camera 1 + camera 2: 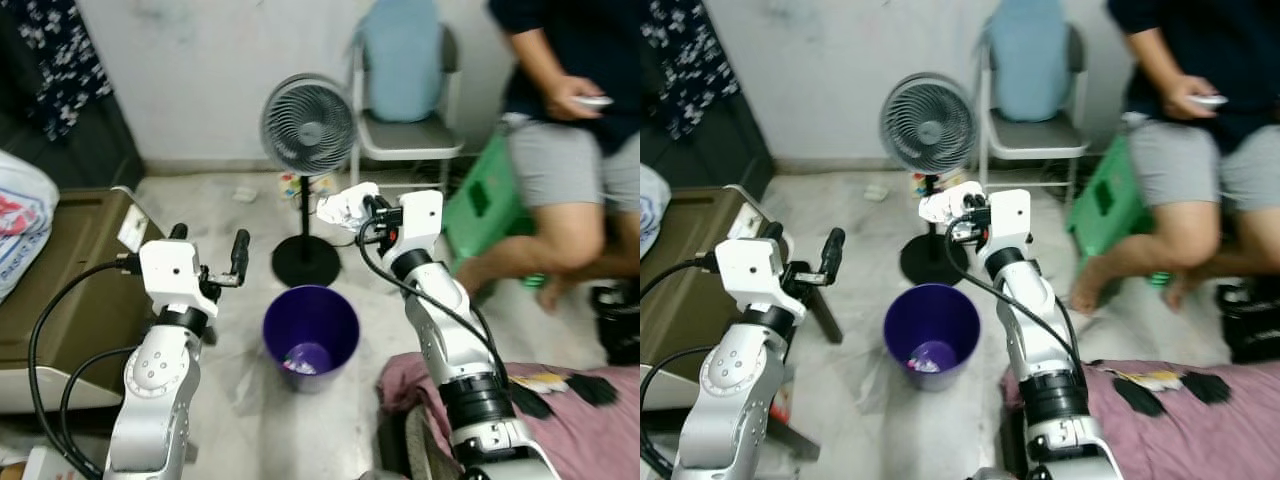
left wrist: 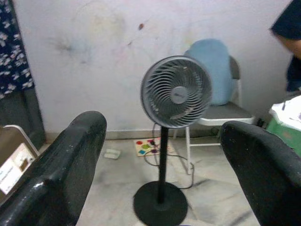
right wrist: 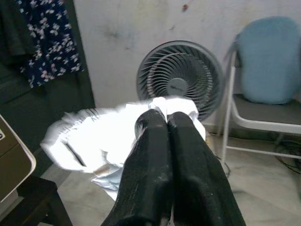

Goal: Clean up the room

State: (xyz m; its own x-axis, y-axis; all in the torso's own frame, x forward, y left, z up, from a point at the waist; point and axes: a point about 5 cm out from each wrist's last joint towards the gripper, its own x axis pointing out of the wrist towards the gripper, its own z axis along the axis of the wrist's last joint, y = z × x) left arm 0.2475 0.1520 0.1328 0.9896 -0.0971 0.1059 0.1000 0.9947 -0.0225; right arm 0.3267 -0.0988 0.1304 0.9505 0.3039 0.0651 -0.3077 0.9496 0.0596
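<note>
Right hand (image 1: 368,208) pinches crumpled white paper (image 1: 345,205) above purple bin (image 1: 311,335)

We see a deep purple bin (image 1: 311,335) at lower centre, with pale lilac scraps inside. Above it stands a grey fan (image 1: 308,124) on a black pole and round black base. The right gripper (image 1: 372,208) has black fingers pressed on a crumpled white paper (image 1: 345,205). The left gripper (image 1: 210,257) is black too, on a silver arm. At upper right, a chair (image 1: 405,135) has a grey seat and light blue backrest. A green stool (image 1: 485,200) sits right of centre. A navy cloth with white flowers (image 1: 55,55) hangs upper left. A mauve blanket (image 1: 590,440) lies lower right.
</note>
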